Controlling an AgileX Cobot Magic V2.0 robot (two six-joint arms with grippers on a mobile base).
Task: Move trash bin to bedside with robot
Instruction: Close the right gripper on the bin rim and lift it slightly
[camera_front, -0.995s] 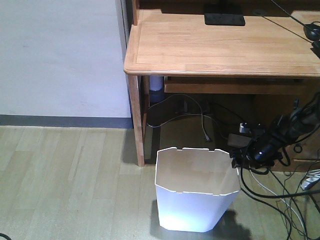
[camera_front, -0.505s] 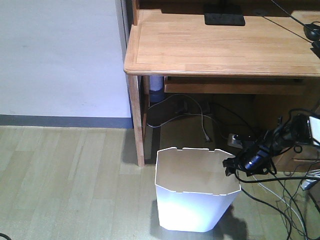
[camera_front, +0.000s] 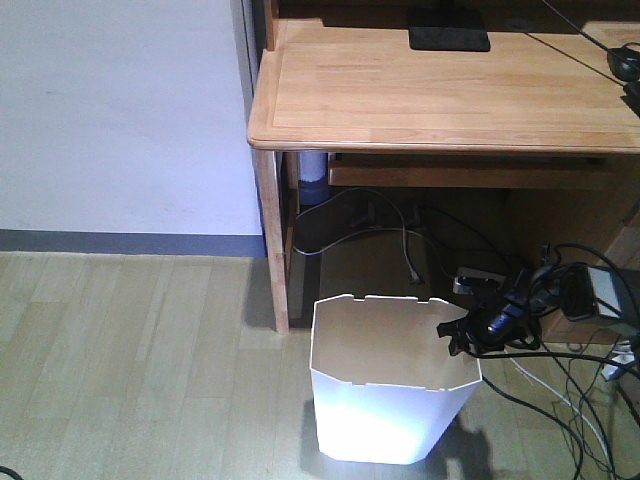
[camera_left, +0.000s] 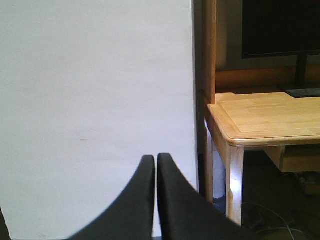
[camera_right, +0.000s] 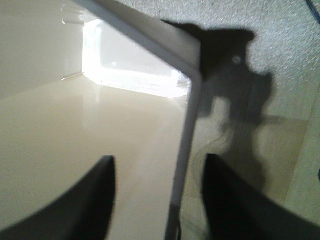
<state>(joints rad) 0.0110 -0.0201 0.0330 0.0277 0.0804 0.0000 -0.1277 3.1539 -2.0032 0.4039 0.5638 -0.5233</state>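
Our right gripper (camera_right: 159, 162) is straddling the right rim of the trash bin (camera_front: 385, 405), fingers (camera_right: 95, 200) spread, one inside the thin wall and one outside, readying a pinch; nothing is being squeezed yet. We are seeing the bin standing on the floor (camera_front: 130, 360) beside the desk (camera_front: 440, 90), no bedside in view; our left gripper (camera_left: 156, 170) is idling, fingers pressed together.

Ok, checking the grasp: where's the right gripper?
Front view: right gripper at the trash bin's right rim, by the desk, open fingers straddling its wall.
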